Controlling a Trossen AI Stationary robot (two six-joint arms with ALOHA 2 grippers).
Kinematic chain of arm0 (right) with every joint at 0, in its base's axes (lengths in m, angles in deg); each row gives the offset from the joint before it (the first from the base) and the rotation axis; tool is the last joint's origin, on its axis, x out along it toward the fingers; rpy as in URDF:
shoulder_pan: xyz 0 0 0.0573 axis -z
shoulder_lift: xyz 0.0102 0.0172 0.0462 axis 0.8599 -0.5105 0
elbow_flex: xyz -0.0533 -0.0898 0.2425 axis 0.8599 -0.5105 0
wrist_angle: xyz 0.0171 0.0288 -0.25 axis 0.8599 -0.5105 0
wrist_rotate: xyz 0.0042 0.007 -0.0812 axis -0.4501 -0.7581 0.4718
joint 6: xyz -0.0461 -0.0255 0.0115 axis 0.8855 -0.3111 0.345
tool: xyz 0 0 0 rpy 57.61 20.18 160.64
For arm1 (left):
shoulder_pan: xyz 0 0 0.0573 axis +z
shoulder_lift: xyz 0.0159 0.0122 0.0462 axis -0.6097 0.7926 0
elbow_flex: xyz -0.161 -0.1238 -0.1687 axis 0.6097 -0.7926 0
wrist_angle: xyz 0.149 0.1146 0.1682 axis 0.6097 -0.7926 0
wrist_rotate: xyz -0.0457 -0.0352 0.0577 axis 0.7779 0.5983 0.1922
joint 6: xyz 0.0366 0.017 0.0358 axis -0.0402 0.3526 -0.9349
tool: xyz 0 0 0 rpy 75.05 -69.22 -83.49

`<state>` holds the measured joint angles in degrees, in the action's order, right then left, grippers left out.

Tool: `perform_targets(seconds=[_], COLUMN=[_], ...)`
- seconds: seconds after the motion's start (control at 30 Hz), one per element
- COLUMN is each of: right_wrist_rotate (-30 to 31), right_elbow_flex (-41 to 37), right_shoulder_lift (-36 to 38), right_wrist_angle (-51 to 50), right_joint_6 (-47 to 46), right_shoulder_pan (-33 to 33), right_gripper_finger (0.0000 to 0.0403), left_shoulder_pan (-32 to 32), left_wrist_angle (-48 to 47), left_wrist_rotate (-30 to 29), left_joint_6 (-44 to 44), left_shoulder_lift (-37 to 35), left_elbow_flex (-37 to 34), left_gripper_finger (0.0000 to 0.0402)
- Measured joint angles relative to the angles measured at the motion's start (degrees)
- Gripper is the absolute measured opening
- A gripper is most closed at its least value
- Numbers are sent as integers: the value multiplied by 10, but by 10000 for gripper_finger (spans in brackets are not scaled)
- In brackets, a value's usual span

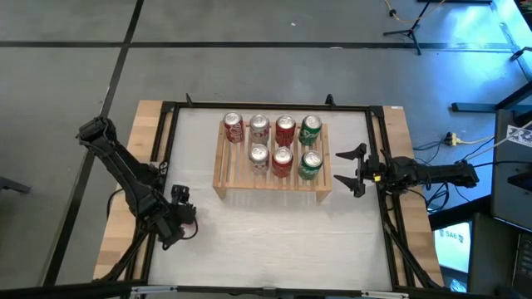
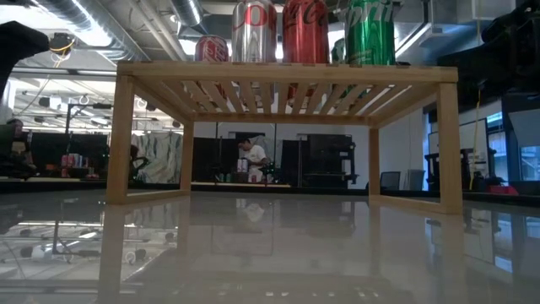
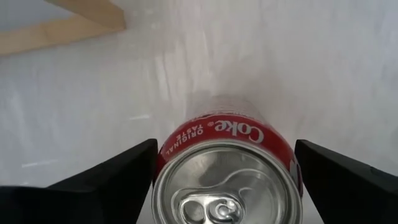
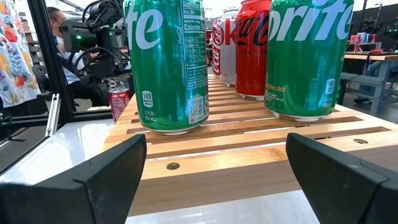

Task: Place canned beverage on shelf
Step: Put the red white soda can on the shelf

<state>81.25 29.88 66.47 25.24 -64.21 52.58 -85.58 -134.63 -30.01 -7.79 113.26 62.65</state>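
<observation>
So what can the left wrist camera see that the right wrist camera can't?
Only the left wrist view looks down on the top of a red Coke can standing on the white table, between the left gripper's open fingers.

Only the right wrist view shows the two green Sprite cans and the other cans standing on the wooden shelf, past the right gripper's open fingers. That Coke can shows there only small, far off beside the shelf.

Both show part of the shelf and the table.

left tool (image 1: 177, 218): fingers spread | right tool (image 1: 352, 172): fingers spread
</observation>
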Motion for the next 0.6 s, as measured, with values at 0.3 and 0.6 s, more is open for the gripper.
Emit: perform_targets(seconds=[0.3, 0.6], right_wrist_rotate=[0, 0], right_elbow_flex=[0, 0], right_shoulder_lift=[0, 0], right_wrist_angle=[0, 0], right_joint_6=[0, 0], right_shoulder_pan=[0, 0], right_gripper_finger=[381, 381], left_shoulder_pan=[0, 0], left_wrist_angle=[-3, -2], left_wrist_rotate=[38, 35], left_joint_6=[0, 37], left_shoulder_lift=[0, 0], left_elbow_flex=[0, 0], left_gripper_finger=[358, 357])
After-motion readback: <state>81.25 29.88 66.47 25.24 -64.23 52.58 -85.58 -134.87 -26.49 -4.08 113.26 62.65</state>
